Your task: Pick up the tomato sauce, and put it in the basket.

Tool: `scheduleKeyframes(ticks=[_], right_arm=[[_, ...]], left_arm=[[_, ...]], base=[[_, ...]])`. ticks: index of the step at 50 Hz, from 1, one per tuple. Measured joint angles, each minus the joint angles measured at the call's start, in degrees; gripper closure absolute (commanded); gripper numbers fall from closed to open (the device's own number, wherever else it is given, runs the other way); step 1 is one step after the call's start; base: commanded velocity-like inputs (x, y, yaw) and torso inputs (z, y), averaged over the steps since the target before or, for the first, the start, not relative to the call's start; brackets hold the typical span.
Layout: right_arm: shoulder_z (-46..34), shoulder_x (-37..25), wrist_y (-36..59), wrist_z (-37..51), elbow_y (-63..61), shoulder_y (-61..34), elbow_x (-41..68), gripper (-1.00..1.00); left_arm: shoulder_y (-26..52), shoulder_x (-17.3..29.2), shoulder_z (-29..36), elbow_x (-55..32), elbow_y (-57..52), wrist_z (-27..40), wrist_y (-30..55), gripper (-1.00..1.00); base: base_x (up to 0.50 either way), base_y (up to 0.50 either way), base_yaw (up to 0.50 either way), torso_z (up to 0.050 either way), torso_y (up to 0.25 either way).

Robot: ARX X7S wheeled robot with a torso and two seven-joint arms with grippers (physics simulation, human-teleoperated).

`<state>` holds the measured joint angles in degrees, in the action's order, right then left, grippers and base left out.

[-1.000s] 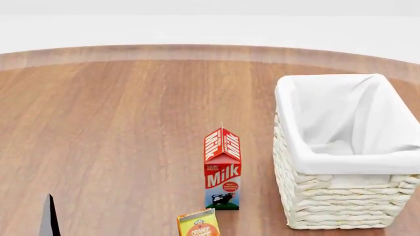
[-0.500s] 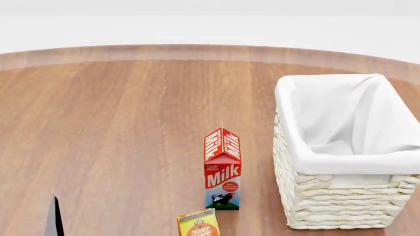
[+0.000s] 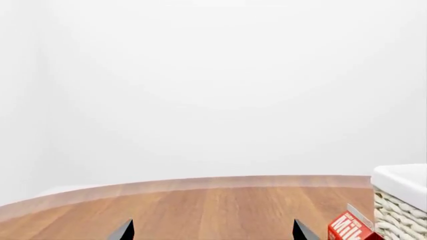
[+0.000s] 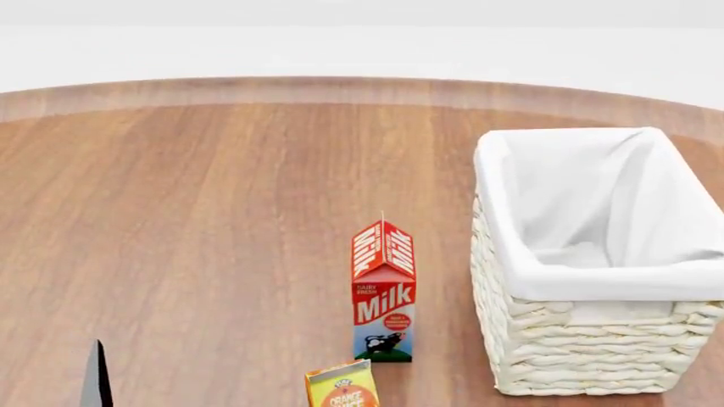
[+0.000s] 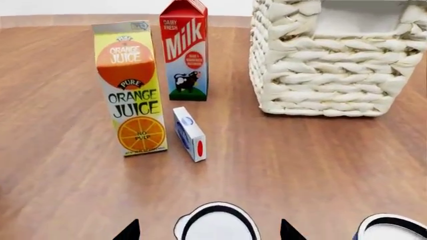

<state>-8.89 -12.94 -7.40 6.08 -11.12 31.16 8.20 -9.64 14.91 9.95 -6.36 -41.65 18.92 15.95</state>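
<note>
Alignment mattered: right gripper (image 5: 208,231), fingers spread and empty, should descend squarely over the silvery-topped round tin (image 5: 216,223), near the tall orange juice carton (image 5: 130,89).

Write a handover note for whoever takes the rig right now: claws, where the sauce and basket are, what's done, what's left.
Left claw: open, holding nothing, raised above the table.
Right claw: open, low, with one white-topped can between its fingertips, not gripped.
A second can sits beside the first. Labels are hidden, so I can't tell which is the tomato sauce.
Basket: upright beside the milk carton, and no can shows inside it.
Done: nothing picked up yet.
Left: confirm the red and green label, grasp, lift, and place in the basket.
</note>
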Motion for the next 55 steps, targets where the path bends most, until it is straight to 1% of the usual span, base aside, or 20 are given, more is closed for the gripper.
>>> scheduleKeyframes(ticks=[30,31,47,55], right_arm=[[-0.6,1.4,-0.5,1.0,8.9,-4.0,1.9,-1.0],[-0.6,1.4,-0.5,1.0,9.0,-4.1,1.9,1.0],[-1.3,1.1,-1.6,1.2,9.6,-4.3,3.0,1.0],[-0.8,-0.2,-0.7,1.9,3.7,-3.3,3.8,1.0]], left_arm=[[0.2,1.0,0.6,-1.2,0.2,1.1,-0.2,-1.0],[0.3,1.1,0.7,-1.2,0.2,1.1,-0.2,-1.0],[0.4,1.5,0.8,-2.3,0.0,1.5,-0.2,-1.0],[0.5,1.7,0.9,-2.6,0.0,1.7,-0.2,-1.0]], base=[[0.0,0.0,0.0,0.0,0.0],[0.0,0.0,0.0,0.0,0.0],[0.0,0.0,0.0,0.0,0.0],[0.0,0.0,0.0,0.0,0.0]])
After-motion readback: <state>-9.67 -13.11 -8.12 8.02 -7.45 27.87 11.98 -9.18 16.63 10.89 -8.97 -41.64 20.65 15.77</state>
